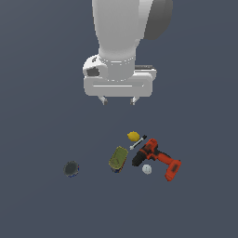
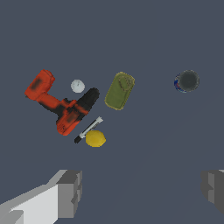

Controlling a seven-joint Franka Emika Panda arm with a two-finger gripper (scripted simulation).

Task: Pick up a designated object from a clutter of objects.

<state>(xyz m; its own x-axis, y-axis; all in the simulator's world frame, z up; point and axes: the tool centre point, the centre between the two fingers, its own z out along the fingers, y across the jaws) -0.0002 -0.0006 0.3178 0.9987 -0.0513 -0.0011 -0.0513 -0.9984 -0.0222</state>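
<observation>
A small yellow lemon, the designated object, lies on the dark floor at the far edge of the clutter. A thin marker lies right beside it. An orange-red and black drill, an olive-green can and a white ball sit close by. My gripper hangs well above the lemon, open, with nothing between its fingers.
A dark round can lies apart from the group, toward the exterior view's left. The drill is the bulkiest item and lies just beyond the marker from the lemon.
</observation>
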